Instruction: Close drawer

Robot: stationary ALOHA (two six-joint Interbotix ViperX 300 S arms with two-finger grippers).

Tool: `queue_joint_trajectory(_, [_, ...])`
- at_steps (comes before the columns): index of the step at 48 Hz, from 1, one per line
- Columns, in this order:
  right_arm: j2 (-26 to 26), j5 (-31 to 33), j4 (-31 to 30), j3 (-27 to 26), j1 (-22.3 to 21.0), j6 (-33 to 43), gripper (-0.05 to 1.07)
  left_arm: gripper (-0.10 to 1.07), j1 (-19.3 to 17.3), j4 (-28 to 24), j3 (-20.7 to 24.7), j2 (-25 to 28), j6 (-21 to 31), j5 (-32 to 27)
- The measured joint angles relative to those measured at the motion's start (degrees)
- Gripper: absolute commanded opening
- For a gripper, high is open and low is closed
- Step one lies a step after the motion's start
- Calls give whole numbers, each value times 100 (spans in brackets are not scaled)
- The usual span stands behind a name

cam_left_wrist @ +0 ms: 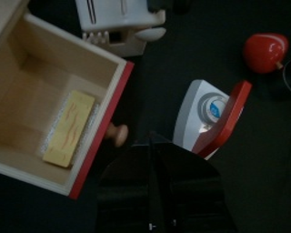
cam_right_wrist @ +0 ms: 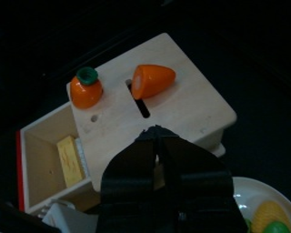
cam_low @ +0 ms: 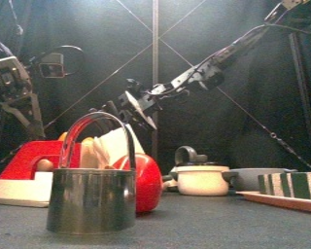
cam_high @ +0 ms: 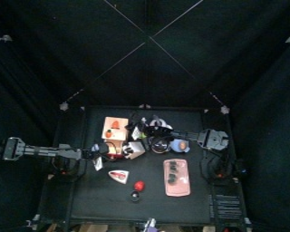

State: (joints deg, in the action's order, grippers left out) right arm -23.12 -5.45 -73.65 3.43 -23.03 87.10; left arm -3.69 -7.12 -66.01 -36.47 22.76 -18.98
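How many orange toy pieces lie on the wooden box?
2, both on top of the pale wooden box: an orange piece with a green cap, near the open drawer, and a plain orange wedge beside it. None seems hidden.

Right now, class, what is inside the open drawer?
A flat yellow block lies on the floor of the drawer. The back of the drawer's inside, under the box's top, is hidden from view.

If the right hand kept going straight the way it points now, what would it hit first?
Most likely the flat top of the drawer unit, near the orange toy pieces; the right hand hangs right over it, though depth is unclear.
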Motion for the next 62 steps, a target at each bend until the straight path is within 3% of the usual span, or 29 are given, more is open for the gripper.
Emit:
queue_joint_trajectory(29, [-272, -53, 97, -88, -18, 0, 31, 38, -642, 18, -44, 510, -18, 53])
queue_joint_trajectory(62, [-281, -44, 97, -88, -18, 0, 31, 38, -1556, -105, -44, 545, -9, 923])
